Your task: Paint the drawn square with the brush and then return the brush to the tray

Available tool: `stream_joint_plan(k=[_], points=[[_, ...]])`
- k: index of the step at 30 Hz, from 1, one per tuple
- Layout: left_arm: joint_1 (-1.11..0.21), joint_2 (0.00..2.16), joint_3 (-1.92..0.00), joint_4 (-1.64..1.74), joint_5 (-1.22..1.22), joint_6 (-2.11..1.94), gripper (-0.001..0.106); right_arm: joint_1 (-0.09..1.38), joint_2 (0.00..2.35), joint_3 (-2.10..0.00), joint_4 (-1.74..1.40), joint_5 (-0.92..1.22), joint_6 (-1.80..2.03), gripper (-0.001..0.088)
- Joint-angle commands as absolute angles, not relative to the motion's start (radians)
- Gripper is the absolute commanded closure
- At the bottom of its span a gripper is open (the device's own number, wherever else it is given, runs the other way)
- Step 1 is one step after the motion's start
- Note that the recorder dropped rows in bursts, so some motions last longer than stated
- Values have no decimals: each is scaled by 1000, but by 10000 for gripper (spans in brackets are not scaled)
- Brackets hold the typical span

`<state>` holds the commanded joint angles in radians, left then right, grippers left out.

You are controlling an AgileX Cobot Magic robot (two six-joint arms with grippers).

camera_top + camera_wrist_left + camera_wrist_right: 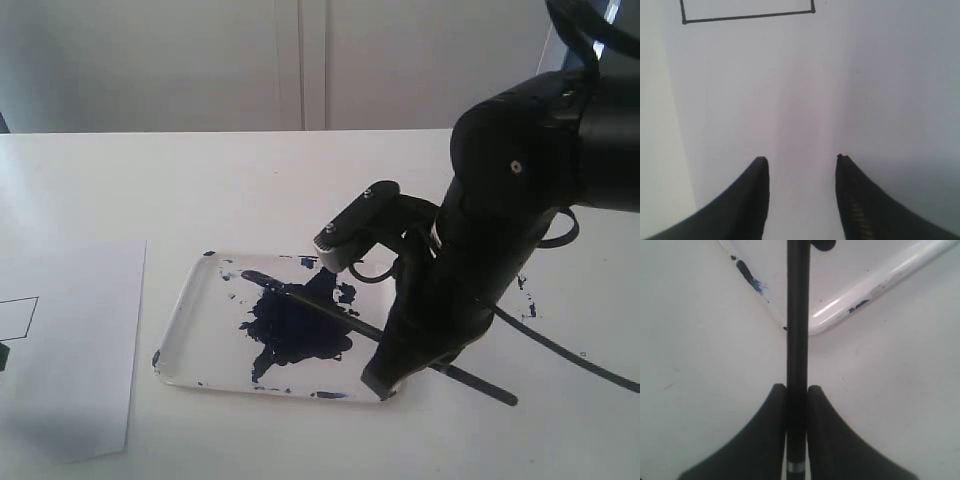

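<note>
The brush (320,308) lies slanted across the tray (185,310), its tip beyond the large blue-black paint blot (295,330) and its handle running out over the tray's near right corner. My right gripper (385,383) is shut on the handle just outside that corner; the right wrist view shows the fingers (772,430) of the right gripper (796,388) clamped on the black brush (797,315) beside the tray's corner (840,310). The drawn square (18,316) is an unfilled outline on the paper at far left. My left gripper (801,160) hovers open over the paper, short of the drawn square (747,7).
The white paper sheet (80,350) lies to the left of the tray on a white table (200,190). Paint specks (525,300) mark the table to the right of the arm. A black cable (560,345) trails from the right arm over the table.
</note>
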<state>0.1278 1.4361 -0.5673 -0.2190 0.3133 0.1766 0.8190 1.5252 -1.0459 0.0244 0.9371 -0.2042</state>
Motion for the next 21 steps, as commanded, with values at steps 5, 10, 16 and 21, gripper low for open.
stream_joint_plan(k=[5,10,16,21], points=[[128,1491,-567,-219,290,177,588,819,1525,-1046,29,937,-207,868],[128,1525,-567,-219,266,182,588,819,1525,-1046,29,935,-207,868],[128,1563,-567,-219,265,252,588,819,1525,-1046,41,925,-216,868],[128,1577,-567,-217,304,371,588,819,1525,-1046,52,916,-224,868]])
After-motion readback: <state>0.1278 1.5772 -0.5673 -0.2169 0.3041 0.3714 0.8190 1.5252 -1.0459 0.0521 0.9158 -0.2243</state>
